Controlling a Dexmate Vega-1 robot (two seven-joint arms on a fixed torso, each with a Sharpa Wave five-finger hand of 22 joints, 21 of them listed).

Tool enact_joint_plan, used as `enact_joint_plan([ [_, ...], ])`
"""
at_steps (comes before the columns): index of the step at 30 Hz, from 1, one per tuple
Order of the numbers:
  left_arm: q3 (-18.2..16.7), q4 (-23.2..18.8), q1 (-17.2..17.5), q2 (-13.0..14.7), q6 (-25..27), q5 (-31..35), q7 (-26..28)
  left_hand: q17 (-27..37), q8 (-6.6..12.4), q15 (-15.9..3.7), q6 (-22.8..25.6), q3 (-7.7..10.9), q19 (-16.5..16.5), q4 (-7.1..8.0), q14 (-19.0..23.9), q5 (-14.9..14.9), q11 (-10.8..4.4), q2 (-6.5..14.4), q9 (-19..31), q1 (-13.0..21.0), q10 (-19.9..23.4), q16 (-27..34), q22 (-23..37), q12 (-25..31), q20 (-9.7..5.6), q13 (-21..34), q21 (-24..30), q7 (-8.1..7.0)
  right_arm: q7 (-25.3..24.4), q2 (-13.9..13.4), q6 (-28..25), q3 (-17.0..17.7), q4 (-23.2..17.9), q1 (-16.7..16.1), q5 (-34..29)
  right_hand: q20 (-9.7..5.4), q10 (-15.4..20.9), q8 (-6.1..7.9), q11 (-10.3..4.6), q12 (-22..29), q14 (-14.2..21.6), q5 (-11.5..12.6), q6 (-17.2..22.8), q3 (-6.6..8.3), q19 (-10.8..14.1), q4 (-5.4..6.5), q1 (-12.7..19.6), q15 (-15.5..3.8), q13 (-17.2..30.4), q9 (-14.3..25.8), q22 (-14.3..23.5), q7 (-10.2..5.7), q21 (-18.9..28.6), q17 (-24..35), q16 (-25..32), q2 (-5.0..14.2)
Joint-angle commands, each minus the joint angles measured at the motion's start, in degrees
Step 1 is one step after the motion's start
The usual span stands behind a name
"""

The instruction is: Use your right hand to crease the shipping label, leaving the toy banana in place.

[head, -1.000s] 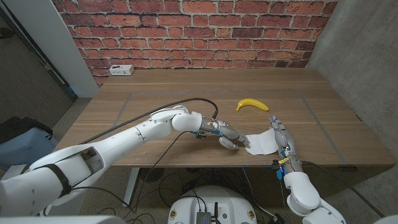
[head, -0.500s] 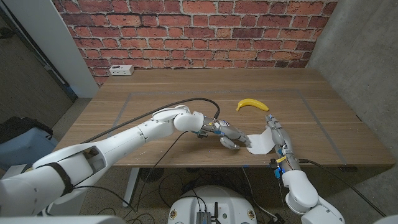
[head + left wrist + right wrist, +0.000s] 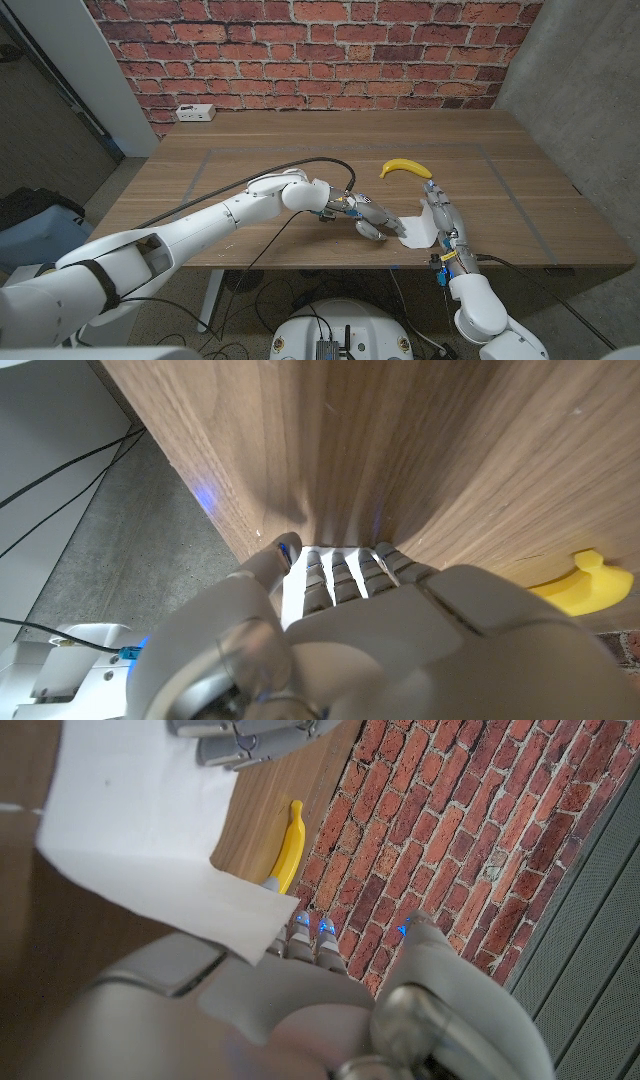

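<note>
The white shipping label [image 3: 413,234] lies near the table's front edge, and its right side is curled up off the wood. My right hand [image 3: 438,212] stands on its edge against that raised side, fingers straight and thumb apart; the lifted label [image 3: 130,830] rests on my right hand [image 3: 300,1010]. My left hand [image 3: 371,220] holds the label's left edge, with white paper [image 3: 296,586] showing between its thumb and fingers. My left hand's fingers [image 3: 250,738] lie on the sheet. The yellow toy banana [image 3: 405,167] sits just beyond the label, apart from both hands, and the banana [image 3: 290,842] lies well short of the brick wall.
A white power strip [image 3: 195,113] lies at the table's [image 3: 250,150] far left. A black cable [image 3: 300,165] runs along my left arm. The front edge is close under both hands. A brick wall stands behind the table.
My right hand has moved left and farther in, raising the label's right side higher. My left hand has stayed at the label's left edge. The banana has not moved.
</note>
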Motion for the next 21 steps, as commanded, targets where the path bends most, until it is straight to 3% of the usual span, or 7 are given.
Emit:
enact_joint_plan([
  [1,0.2,0.4,-0.4,-0.2,0.0,-0.3,0.0,0.2,-0.21,-2.31,-0.5,0.18,0.6,0.41,-0.4,0.0,-0.08,0.1,0.1,0.4,-0.3,0.1,0.1,0.0,-0.11,0.2,0.4,-0.03,-5.4,2.2,-5.2,0.2,-3.6,-3.2,0.0,1.98,4.1,0.89,2.31,1.0,4.2,0.0,3.7,0.61,4.7,0.31,-1.1,2.46,0.1,0.2,0.1,2.44,0.8,0.1,0.8,-0.92],
  [2,0.2,0.5,-0.5,-0.2,-0.2,-0.4,-0.1,0.2,-0.2,-2.32,-0.5,0.17,0.6,0.42,-0.3,0.0,-0.06,0.1,0.1,0.4,-0.3,0.1,0.1,0.0,-0.12,0.2,0.4,0.0,-6.1,2.4,-5.7,0.3,-3.8,-3.4,-0.3,2.59,5.6,1.27,3.23,1.2,5.2,0.0,5.5,0.71,5.6,0.41,-1.4,3.27,0.2,0.3,0.1,3.14,0.7,0.1,0.7,-1.0],
  [5,0.3,0.9,-0.6,-0.4,-0.5,-0.4,0.0,0.2,-0.18,-2.37,-0.6,0.15,0.5,0.44,-0.4,0.0,-0.09,0.1,0.1,0.5,-0.4,0.1,0.1,0.0,-0.15,0.2,0.4,0.01,-8.6,2.7,-8.5,0.4,-5.3,-4.2,-1.7,2.87,7.1,1.66,3.4,1.5,6.4,0.0,7.6,0.82,6.2,0.51,-1.7,3.74,0.2,0.3,0.1,4.32,0.5,0.1,0.8,-1.08],
  [16,0.5,1.5,-0.9,-0.5,-1.1,-0.5,0.4,0.2,-0.15,-2.31,-1.0,0.08,0.5,0.55,-0.4,-0.1,-0.1,0.1,0.1,0.6,-0.5,0.1,0.1,0.0,-0.18,0.2,0.3,0.09,-17.3,4.4,-17.0,0.5,-9.2,-5.6,-7.9,3.52,9.1,1.72,3.23,1.7,8.2,0.0,9.6,0.94,6.7,0.75,-2.3,3.83,0.2,0.3,0.1,2.72,0.0,0.2,0.8,-1.21],
  [18,0.5,1.7,-1.0,-0.5,-1.2,-0.5,0.4,0.2,-0.14,-2.27,-1.1,0.07,0.5,0.56,-0.5,-0.1,-0.09,0.1,0.1,0.6,-0.5,0.1,0.1,0.0,-0.19,0.2,0.3,0.09,-19.6,5.5,-18.0,0.1,-9.4,-5.6,-9.5,4.64,11.7,2.24,3.36,2.2,11.5,0.0,12.5,1.09,8.4,1.04,-2.9,3.62,0.2,0.3,0.2,3.23,0.2,0.3,1.6,-1.17],
  [19,0.4,1.7,-1.0,-0.5,-1.3,-0.4,0.6,0.2,-0.14,-2.31,-1.1,0.07,0.5,0.57,-0.5,-0.1,-0.08,0.1,0.1,0.6,-0.6,0.1,0.1,0.0,-0.17,0.2,0.3,0.11,-20.8,6.2,-18.1,-0.2,-9.3,-5.5,-10.4,5.58,15.3,2.42,3.94,3.1,15.1,0.0,14.8,1.32,10.9,1.21,-3.3,4.05,0.4,0.4,0.2,3.41,0.6,0.4,2.4,-1.23],
  [21,0.4,1.9,-1.0,-0.6,-1.4,-0.5,0.7,0.2,-0.15,-2.32,-1.2,0.06,0.5,0.59,-0.5,-0.1,-0.1,0.1,0.1,0.6,-0.6,0.2,0.1,0.0,-0.18,0.2,0.3,0.06,-22.5,7.4,-17.1,-0.5,-8.7,-5.3,-11.3,5.96,19.1,3.0,4.62,4.1,19.3,0.0,18.8,1.65,13.8,1.51,-3.9,4.26,0.7,0.6,0.3,5.45,1.0,0.7,3.2,-1.24],
])
